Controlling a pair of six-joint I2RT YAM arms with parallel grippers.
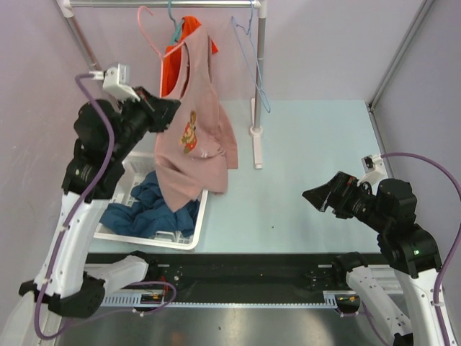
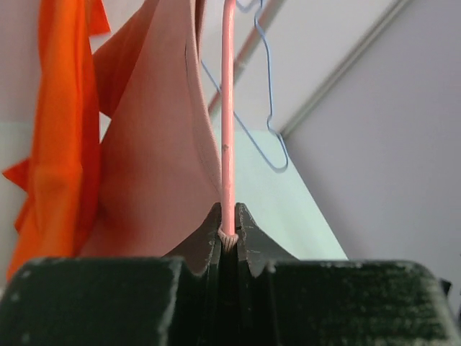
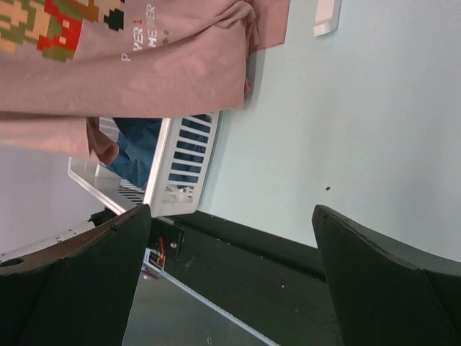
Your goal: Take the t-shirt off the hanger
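A dusty-pink t-shirt (image 1: 198,144) with a pixel print hangs from a pink wire hanger (image 1: 149,32) held off the rail, its lower part draped over the basket. My left gripper (image 1: 169,112) is at the shirt's left edge. In the left wrist view it (image 2: 229,223) is shut on the pink hanger wire (image 2: 228,108), with the t-shirt (image 2: 158,158) right beside it. My right gripper (image 1: 313,194) hovers well above the table at the right, open, holding nothing (image 3: 230,213). The t-shirt's print (image 3: 144,65) shows at the top of the right wrist view.
An orange garment (image 1: 173,68) hangs behind the t-shirt. A blue wire hanger (image 1: 252,65) hangs bare next to the rack's white pole (image 1: 259,86). A white slatted basket (image 1: 198,223) holding blue clothes (image 1: 155,205) stands below the shirt. Walls close in left and right.
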